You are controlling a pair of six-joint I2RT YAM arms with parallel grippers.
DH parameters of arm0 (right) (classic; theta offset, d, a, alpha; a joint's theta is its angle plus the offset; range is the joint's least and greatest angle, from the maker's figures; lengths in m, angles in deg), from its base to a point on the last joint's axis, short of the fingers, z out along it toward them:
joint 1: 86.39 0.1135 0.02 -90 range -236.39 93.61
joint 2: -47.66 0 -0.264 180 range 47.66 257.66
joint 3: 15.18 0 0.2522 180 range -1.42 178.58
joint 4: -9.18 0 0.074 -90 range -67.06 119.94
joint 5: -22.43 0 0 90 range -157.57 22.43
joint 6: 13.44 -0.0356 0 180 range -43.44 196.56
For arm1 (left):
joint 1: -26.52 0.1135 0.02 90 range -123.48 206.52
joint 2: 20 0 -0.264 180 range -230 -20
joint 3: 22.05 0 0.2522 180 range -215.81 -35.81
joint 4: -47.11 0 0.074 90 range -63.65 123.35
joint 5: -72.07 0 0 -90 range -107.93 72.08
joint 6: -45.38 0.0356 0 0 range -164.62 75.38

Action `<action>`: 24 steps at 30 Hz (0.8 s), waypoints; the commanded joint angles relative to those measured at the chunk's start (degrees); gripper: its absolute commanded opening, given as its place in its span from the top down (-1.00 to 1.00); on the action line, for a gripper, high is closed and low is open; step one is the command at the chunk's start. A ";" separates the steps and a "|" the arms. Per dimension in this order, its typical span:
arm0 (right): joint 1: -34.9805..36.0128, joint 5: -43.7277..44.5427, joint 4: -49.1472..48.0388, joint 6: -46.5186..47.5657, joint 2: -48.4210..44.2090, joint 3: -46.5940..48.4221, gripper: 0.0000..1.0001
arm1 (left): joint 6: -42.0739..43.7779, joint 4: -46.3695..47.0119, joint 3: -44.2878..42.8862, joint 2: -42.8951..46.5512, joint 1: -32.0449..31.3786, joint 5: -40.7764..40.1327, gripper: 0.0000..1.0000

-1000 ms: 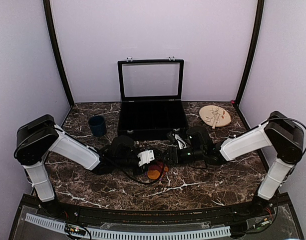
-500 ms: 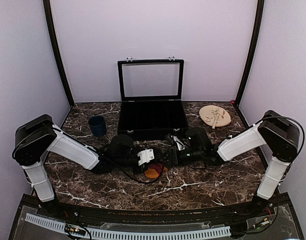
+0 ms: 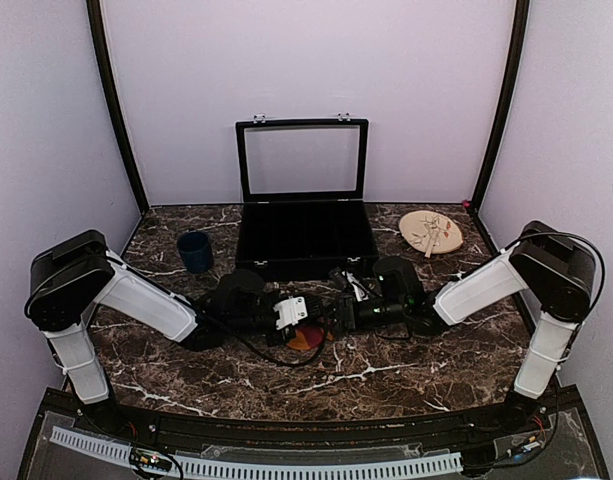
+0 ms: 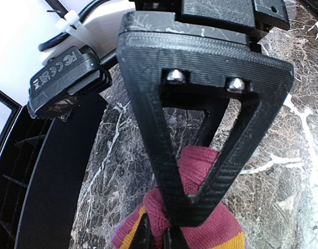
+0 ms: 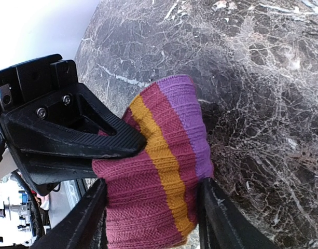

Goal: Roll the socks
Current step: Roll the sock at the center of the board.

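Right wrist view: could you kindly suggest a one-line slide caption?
The right gripper brackets the bunched maroon sock while the left gripper pinches it over the marble table.

One sock (image 3: 308,340) shows at bench (image 3: 386,375) centre. One cup (image 3: 195,251) at ten o'clock, one case (image 3: 304,235) at twelve, one plate (image 3: 431,232) at two. Two claws: left claw (image 4: 184,220), right claw (image 5: 153,218).

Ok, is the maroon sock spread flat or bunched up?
Bunched: the maroon sock is a thick wad pinched in the left gripper.

Blue cup (image 3: 195,251), open black case (image 3: 304,238) and wooden plate (image 3: 431,232) stand on the marble table (image 3: 386,372).
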 commanded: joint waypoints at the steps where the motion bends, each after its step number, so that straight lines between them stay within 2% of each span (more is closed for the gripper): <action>1: -0.42 -0.91 -4.30 -2.08 1.29 -1.33 0.02 | 0.75 4.77 1.36 2.19 -0.43 -0.43 1.00; 7: -0.42 -0.75 -5.99 -3.51 1.44 -2.24 0.30 | 1.35 6.69 2.33 2.24 -0.43 -0.65 1.00; 15: -0.32 -0.85 -7.89 -5.01 1.62 -3.33 0.41 | 2.37 8.97 2.75 1.54 -0.43 -0.65 1.00; 22: -0.28 -0.66 -8.13 -5.42 1.55 -3.49 0.72 | 3.00 8.36 1.78 0.63 -0.43 -2.57 1.00; 24: -0.25 -0.67 -8.03 -5.51 1.50 -3.34 0.86 | 3.33 7.93 1.49 0.11 -0.43 -3.44 0.93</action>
